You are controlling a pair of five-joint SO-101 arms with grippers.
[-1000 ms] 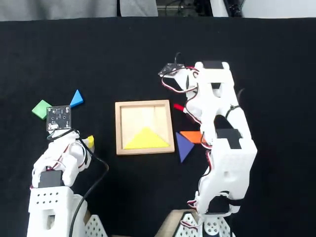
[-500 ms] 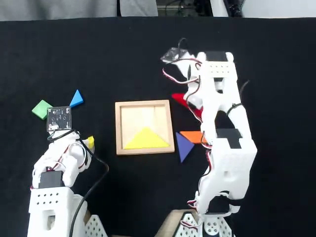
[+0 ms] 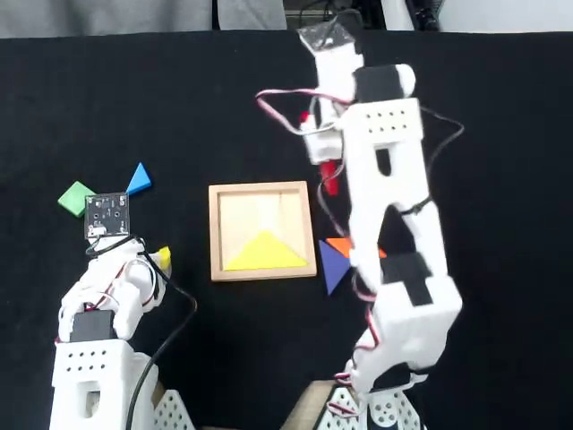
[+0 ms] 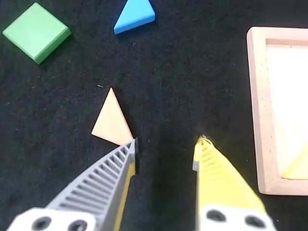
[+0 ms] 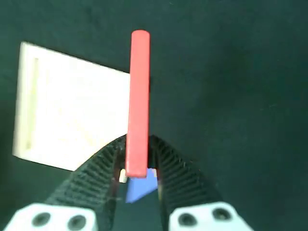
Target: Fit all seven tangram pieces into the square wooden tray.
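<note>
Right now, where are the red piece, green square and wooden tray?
red piece point(image 5: 138, 96), right wrist view, on its thin edge.
green square point(image 4: 36, 32), left wrist view, on its top face.
wooden tray point(image 3: 213, 233), high view, on its left rim.

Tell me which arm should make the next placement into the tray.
Right. The right gripper is shut on the red piece, close to the tray. The left gripper is open and empty, beside the tan triangle.
</note>
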